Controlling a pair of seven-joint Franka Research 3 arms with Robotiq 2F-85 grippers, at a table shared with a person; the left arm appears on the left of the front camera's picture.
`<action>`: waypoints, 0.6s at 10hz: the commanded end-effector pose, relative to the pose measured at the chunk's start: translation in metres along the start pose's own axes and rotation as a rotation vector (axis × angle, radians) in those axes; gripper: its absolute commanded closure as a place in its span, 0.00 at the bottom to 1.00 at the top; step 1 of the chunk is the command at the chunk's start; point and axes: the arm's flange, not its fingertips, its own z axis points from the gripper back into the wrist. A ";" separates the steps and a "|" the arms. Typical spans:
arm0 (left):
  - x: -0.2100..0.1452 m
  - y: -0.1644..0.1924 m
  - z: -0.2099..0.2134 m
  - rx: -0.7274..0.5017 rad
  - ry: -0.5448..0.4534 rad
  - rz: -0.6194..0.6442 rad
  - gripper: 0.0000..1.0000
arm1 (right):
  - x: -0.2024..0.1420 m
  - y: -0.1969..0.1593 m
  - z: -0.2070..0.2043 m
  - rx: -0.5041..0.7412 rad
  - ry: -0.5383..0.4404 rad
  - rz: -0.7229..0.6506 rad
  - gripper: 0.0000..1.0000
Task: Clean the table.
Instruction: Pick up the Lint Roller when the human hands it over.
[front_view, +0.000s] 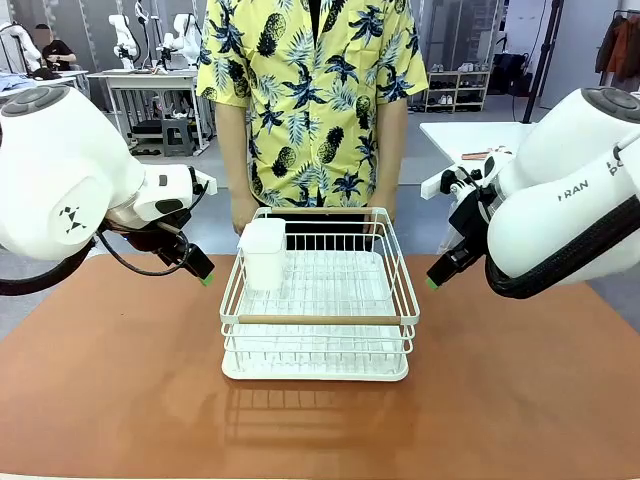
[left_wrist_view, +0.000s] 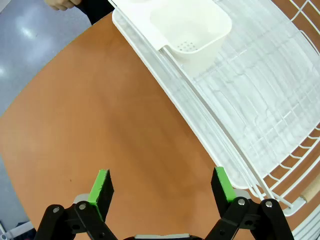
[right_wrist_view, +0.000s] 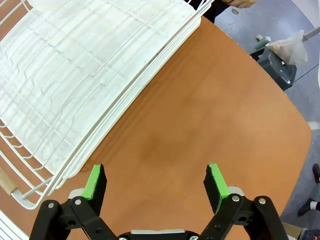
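One table (front_view: 120, 400), one white wire rack (front_view: 405, 300), one white tub (front_view: 265, 250) in it, two wooden handles (front_view: 320, 320) on the rack, one person (front_view: 310, 100), two grippers, left gripper (left_wrist_view: 162, 185) and right gripper (right_wrist_view: 156, 181), four green pads (left_wrist_view: 101, 186), two on each.

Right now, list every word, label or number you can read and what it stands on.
"FRAN", on the right arm, cut off by its curve.
On the left arm: a dark emblem, no letters.
On the dish rack rim: tiny dark print, too small to read.
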 end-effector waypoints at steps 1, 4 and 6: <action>0.000 0.000 0.000 0.000 0.000 0.000 0.00 | 0.000 0.000 0.000 0.000 0.000 0.000 0.00; 0.032 0.072 0.079 -0.358 -0.019 0.234 0.00 | 0.037 -0.079 0.069 0.297 -0.059 -0.339 0.00; 0.015 0.123 0.119 -0.720 -0.092 0.390 0.00 | 0.038 -0.127 0.094 0.521 -0.087 -0.553 0.00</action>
